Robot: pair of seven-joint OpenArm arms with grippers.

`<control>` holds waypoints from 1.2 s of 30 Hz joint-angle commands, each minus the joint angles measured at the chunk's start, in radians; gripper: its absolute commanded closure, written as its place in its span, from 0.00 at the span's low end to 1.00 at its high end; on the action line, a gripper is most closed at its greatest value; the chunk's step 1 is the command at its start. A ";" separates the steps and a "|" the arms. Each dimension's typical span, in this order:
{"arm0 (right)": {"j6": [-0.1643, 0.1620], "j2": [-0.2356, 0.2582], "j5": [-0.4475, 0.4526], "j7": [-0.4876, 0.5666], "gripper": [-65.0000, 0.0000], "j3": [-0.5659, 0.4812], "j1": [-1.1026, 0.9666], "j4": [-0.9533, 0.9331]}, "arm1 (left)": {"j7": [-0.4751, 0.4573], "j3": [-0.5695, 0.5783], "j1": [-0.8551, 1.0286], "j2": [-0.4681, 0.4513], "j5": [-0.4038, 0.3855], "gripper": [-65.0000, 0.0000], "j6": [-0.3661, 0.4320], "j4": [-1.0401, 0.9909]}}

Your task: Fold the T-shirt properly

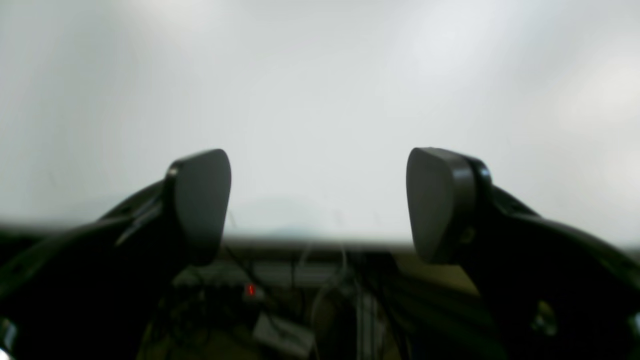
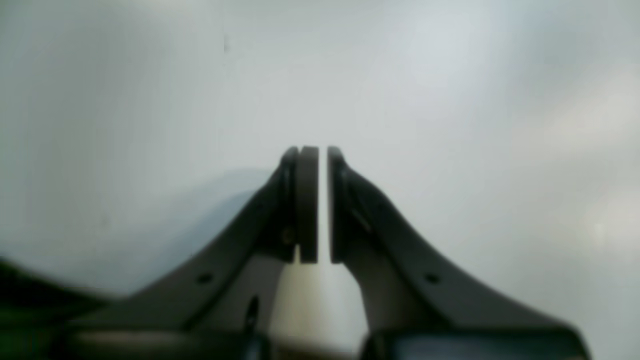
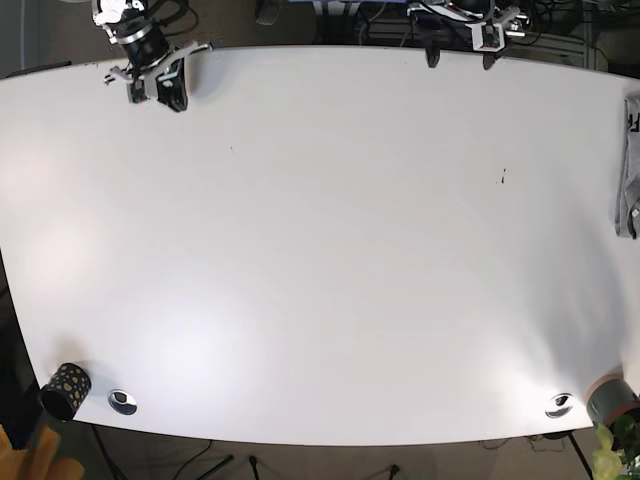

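Note:
A grey piece of cloth [image 3: 629,165], apparently the T-shirt, lies at the table's far right edge, mostly cut off by the frame. My left gripper [image 1: 320,200] is open, its two dark pads wide apart with nothing between them; in the base view the left gripper [image 3: 458,55] sits at the table's back edge, right of centre. My right gripper [image 2: 322,200] is shut, with only a thin slit between its pads and nothing held; in the base view the right gripper [image 3: 168,88] hovers over the back left corner. Both are far from the cloth.
The white table [image 3: 320,260] fills the base view. A dark speckled cup [image 3: 65,390] stands at the front left corner and a grey cup [image 3: 612,400] at the front right. Two small metal discs [image 3: 123,401] [image 3: 559,405] lie near the front edge. Cables hang behind the back edge.

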 commanded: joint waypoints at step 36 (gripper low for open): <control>0.074 0.008 0.008 0.000 0.97 -0.135 -0.034 -0.609 | -0.032 -0.059 -0.242 -0.027 0.000 0.31 0.005 -0.832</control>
